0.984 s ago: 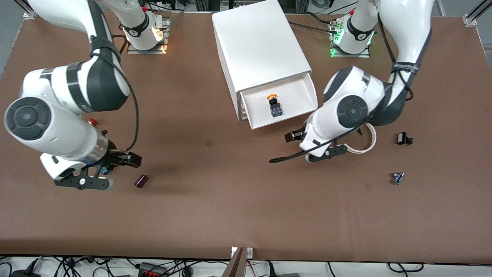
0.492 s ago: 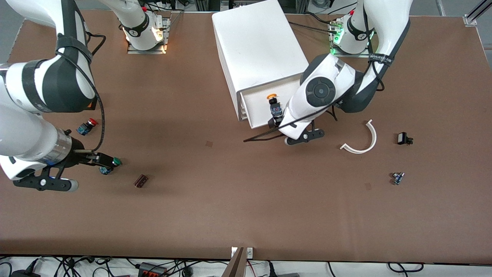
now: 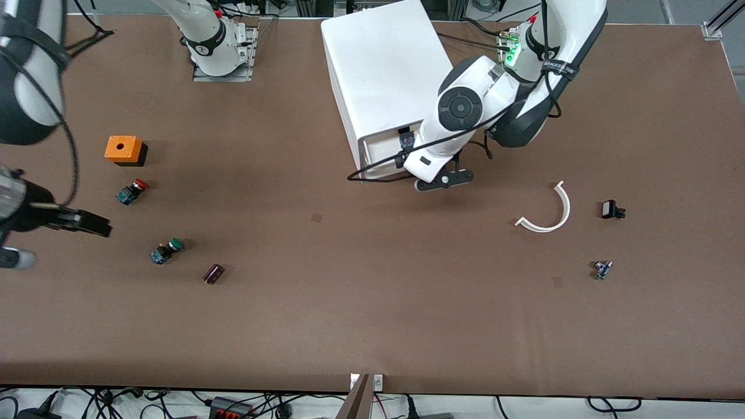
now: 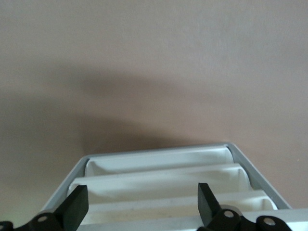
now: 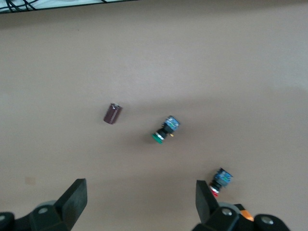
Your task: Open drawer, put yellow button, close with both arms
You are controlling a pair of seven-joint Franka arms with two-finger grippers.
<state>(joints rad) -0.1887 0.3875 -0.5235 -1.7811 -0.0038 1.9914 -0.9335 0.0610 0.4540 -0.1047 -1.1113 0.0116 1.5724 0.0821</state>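
The white cabinet (image 3: 390,64) stands between the two arm bases. Its top drawer (image 3: 378,166) sticks out a short way toward the front camera. In the drawer, only the dark blue body of the yellow button (image 3: 406,139) shows; its cap is hidden under the cabinet's top. In the left wrist view my left gripper (image 4: 142,211) is open, with the stepped white drawer fronts (image 4: 159,185) between its fingers. My right gripper (image 5: 139,202) is open and empty, over the table at the right arm's end (image 3: 93,224).
At the right arm's end lie an orange box (image 3: 123,149), a red button (image 3: 131,191), a green button (image 3: 166,251) and a dark cylinder (image 3: 213,273). At the left arm's end lie a white curved strip (image 3: 550,209) and two small parts (image 3: 612,209), (image 3: 602,269).
The left arm swung in to the cabinet and the drawer now sticks out much less. The right arm pulled away toward its end of the table, uncovering the orange box and the green button.
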